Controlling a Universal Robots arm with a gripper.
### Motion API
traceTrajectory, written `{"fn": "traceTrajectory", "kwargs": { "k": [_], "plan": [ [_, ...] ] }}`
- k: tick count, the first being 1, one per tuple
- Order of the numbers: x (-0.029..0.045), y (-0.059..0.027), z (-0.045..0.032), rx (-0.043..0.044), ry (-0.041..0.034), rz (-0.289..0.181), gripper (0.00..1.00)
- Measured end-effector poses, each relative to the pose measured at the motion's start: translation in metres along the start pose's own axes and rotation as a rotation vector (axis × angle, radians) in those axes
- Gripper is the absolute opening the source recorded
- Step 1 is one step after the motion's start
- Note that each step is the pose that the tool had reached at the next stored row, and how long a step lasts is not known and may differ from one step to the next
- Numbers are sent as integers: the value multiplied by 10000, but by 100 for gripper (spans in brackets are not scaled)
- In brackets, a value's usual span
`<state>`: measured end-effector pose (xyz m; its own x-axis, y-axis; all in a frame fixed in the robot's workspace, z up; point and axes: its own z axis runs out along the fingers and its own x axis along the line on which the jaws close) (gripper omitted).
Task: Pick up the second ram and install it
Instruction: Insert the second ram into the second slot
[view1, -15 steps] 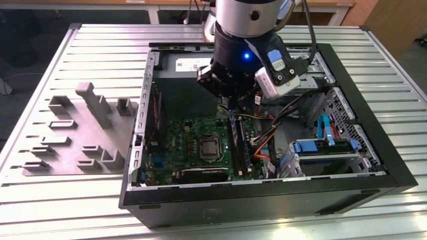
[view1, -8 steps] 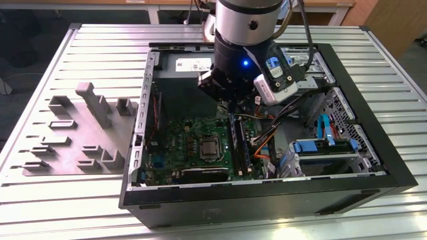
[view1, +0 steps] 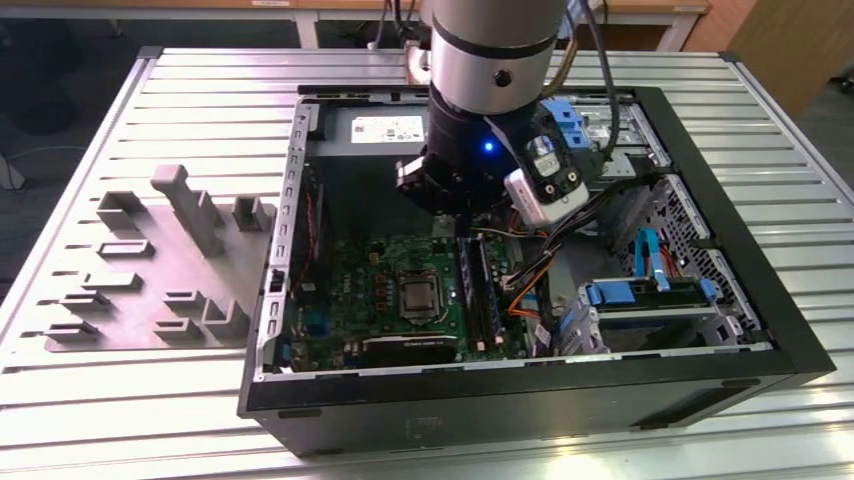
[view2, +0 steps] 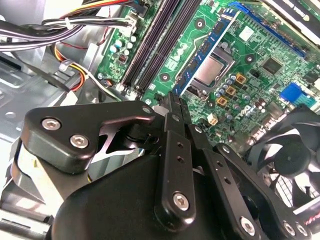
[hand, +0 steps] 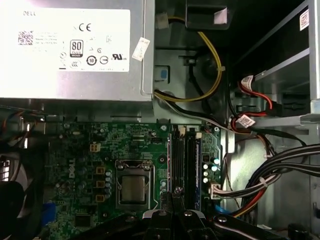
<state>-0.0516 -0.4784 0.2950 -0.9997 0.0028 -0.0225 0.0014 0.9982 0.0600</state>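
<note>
In the second wrist view, my gripper (view2: 173, 100) is shut on the second ram (view2: 207, 50). It is a slim blue-green stick with dark chips that runs from the fingertips out over the green motherboard (view2: 250, 75), beside the long black slots (view2: 150, 45). In the exterior view the gripper (view1: 463, 235) hangs inside the open computer case (view1: 534, 395), just above the slots (view1: 474, 295). In the first wrist view the fingertips (hand: 172, 197) sit at the near end of the slots (hand: 179, 160).
A processor socket (hand: 133, 190) lies beside the slots. Another blue-green stick (hand: 197, 170) stands along the slot nearest the cable bundle (hand: 270, 175). The power supply (hand: 75, 50) fills the case's far end and a fan (view2: 295, 155) is close by. A grey fixture (view1: 160, 260) sits on the table.
</note>
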Motion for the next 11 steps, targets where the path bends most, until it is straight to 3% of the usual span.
{"fn": "traceTrajectory", "kwargs": {
  "k": [11],
  "plan": [
    [3, -37, 198, -1, 0, 1, 12]
  ]
}}
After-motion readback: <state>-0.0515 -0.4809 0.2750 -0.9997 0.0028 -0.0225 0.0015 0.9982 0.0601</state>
